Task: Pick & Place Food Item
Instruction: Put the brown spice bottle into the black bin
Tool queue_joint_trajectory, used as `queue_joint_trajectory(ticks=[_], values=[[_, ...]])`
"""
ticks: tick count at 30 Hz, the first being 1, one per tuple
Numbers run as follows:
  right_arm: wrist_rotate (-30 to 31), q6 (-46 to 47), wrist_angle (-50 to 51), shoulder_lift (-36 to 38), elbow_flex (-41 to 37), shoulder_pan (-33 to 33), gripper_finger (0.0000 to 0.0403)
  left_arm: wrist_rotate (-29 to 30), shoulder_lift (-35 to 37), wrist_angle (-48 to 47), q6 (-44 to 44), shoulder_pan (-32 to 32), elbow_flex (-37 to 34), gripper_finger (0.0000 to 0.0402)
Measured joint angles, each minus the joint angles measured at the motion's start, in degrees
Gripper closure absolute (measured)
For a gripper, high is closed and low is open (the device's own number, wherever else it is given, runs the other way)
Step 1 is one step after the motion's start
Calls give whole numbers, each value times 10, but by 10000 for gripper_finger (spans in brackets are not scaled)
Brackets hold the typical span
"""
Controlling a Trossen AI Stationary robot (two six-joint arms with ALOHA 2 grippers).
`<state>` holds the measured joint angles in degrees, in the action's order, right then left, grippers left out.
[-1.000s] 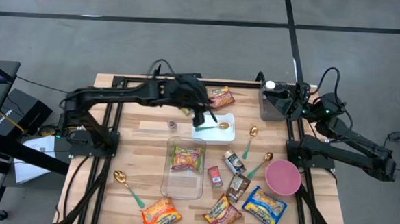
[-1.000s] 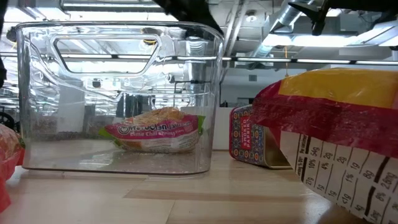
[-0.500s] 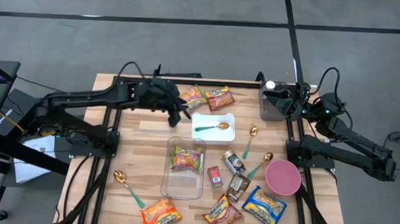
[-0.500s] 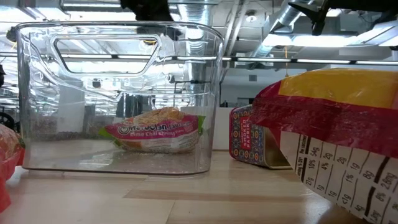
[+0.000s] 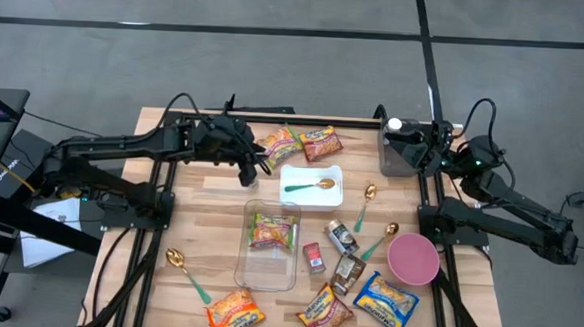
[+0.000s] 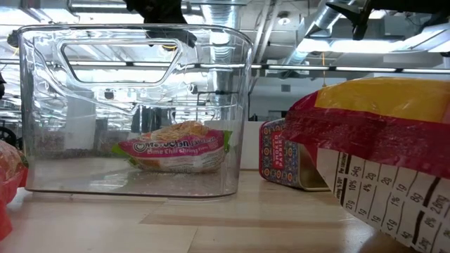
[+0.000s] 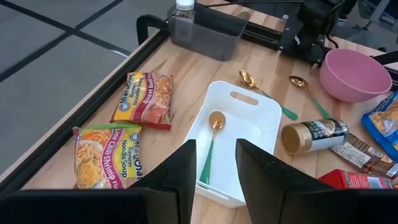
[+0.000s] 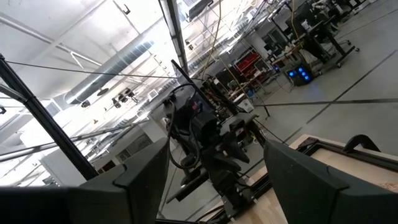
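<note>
My left gripper (image 5: 256,163) hangs open and empty above the table's far left part, left of the white tray (image 5: 330,197). In the left wrist view its fingers (image 7: 186,177) frame the tray's near rim (image 7: 219,194). A gold spoon with a green handle (image 7: 211,144) lies in the tray. Two ramen packets (image 5: 281,143) (image 5: 321,142) lie flat behind the tray. A third ramen packet (image 5: 270,230) lies on the floor of the clear container (image 5: 267,267). My right gripper (image 5: 435,151) waits open at the far right, pointing up into the room.
A grey bin with a bottle (image 5: 401,151) stands at the far right. A pink bowl (image 5: 412,258), two spoons (image 5: 368,203) (image 5: 383,238), a spice jar (image 5: 342,236), a red box (image 5: 313,257), a bar (image 5: 347,274) and several packets (image 5: 324,312) lie at the front right. Another spoon (image 5: 184,271) lies front left.
My left gripper has gone from above the white tray toward the table's left edge and now stands beside the tray. The spoon in the tray and the ramen packets have stayed where they were.
</note>
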<state>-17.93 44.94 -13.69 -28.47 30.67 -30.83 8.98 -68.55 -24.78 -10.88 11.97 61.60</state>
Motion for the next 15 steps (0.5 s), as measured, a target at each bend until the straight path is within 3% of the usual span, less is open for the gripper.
queue_joint_trajectory(ticks=[9, 15], values=[[0, -4, 0, 0, 0, 0, 148, 5, 0, 1, 12, 0, 0, 291], [0, -1, 0, 0, 0, 0, 148, -7, 0, 0, -4, 1, 0, 222]])
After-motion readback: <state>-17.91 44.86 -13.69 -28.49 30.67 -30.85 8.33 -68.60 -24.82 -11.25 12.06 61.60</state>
